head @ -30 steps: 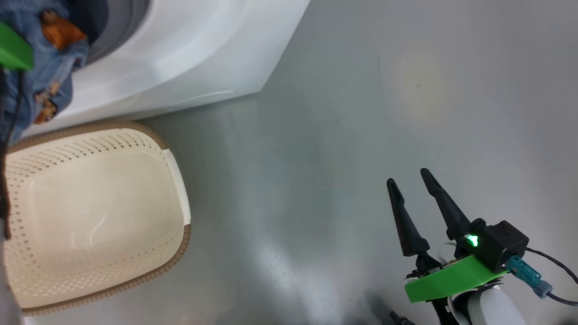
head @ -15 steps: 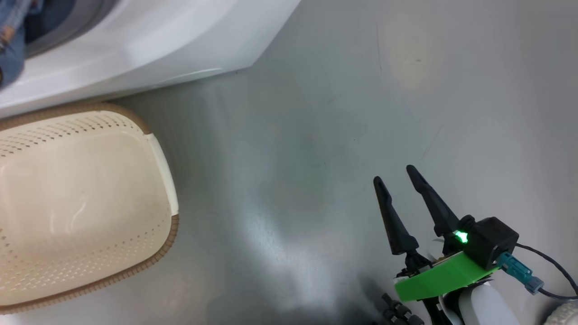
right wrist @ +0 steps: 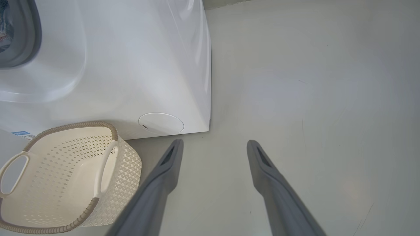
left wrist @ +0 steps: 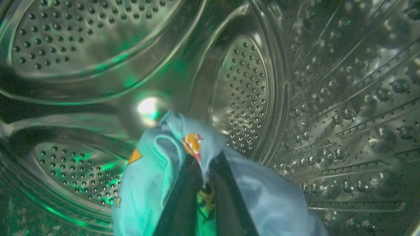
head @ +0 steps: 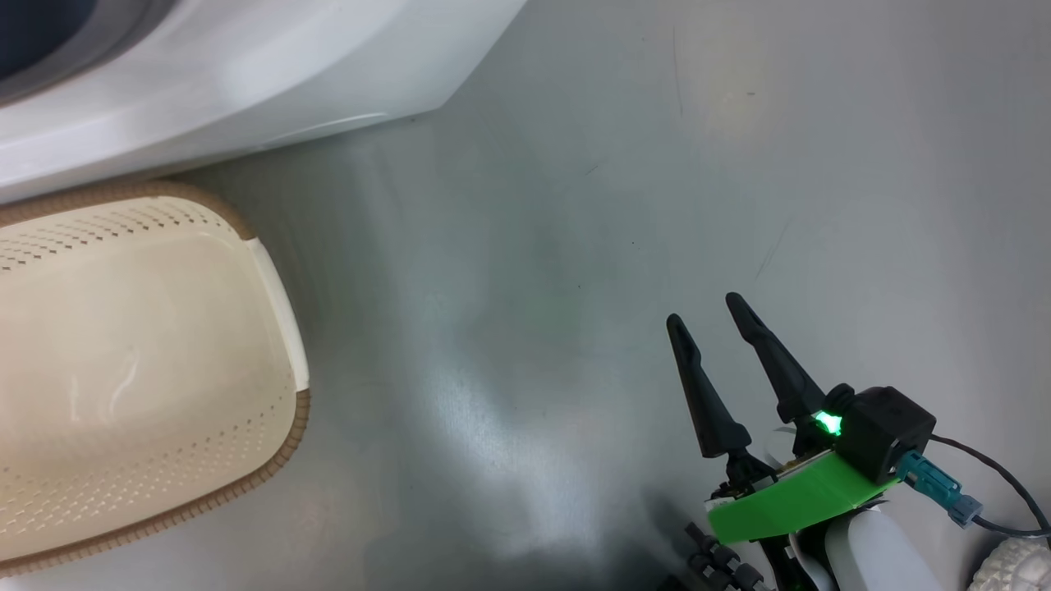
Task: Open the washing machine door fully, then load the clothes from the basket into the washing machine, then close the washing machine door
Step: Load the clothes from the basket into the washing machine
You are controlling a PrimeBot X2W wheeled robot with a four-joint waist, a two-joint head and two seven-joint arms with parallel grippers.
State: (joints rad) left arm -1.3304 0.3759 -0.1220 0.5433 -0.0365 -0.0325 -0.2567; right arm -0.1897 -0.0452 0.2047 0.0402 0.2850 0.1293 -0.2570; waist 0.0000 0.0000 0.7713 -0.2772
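Observation:
In the left wrist view my left gripper is inside the steel perforated drum, shut on a light blue garment with orange prints that drapes over both fingers. The white washing machine fills the head view's top left, and its front with the round filter cap faces the right wrist view. The cream basket stands on the floor right before the machine, its inside bare. My right gripper hangs open over the grey floor, well to the right of the basket. The door is out of view.
Grey floor spreads to the right of the machine and basket. A small blue label shows on the machine's lower front behind the basket. A pale wheel of my base sits at the head view's lower right corner.
The head camera has swung right, shifting machine and basket leftward. The blue garment and green left wrist, seen at the machine's opening a second ago, have left the head view.

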